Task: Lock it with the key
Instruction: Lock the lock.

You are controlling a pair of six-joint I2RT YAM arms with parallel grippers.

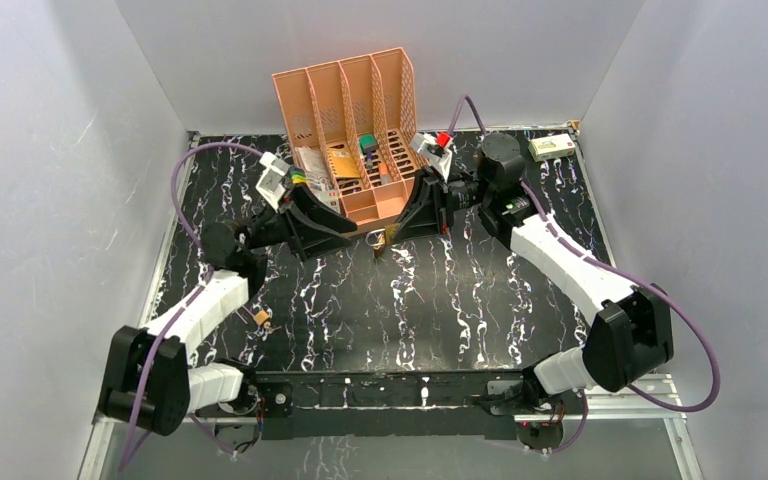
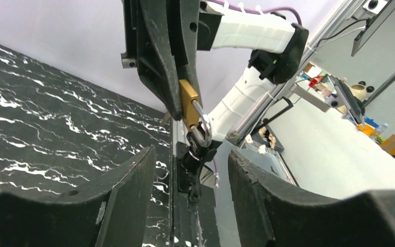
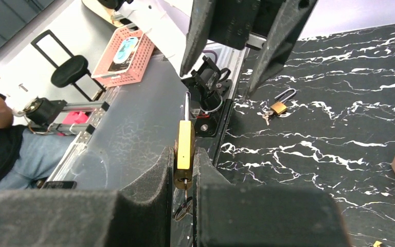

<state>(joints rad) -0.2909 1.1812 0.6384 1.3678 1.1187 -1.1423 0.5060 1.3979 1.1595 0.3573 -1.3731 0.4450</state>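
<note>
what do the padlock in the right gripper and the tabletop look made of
Held padlock: body likely brass, golden with a dull sheen; shackle looks like polished steel, silvery and glinting. Tabletop: smooth black with white veins, marble-look, perhaps only a printed surface.

**Tabletop** [image 1: 380, 310]: black marble-effect surface with white veining; lies below the jaws and spreads out on every side of them.

**Rear wall** [image 1: 380, 40]: plain pale grey panel, upright, on the far side of the jaws.

**Left wall** [image 1: 50, 180], **right wall** [image 1: 720, 150]: matching grey panels, well apart from the jaws on either side.

**Rail** [image 1: 640, 405]: silvery metal, runs along the tabletop's near edge, on the near side of the jaws.

**Floor** [image 3: 128, 123]: smooth grey, past the tabletop's edge, ahead of the right jaws.

**Stool** [image 3: 69, 72]: black with a round seat; stands on the floor, far beyond the right jaws.

**Basket** [image 3: 115, 69]: pink, perforated, near the stool.

**Lighting**: even and diffuse.
</note>
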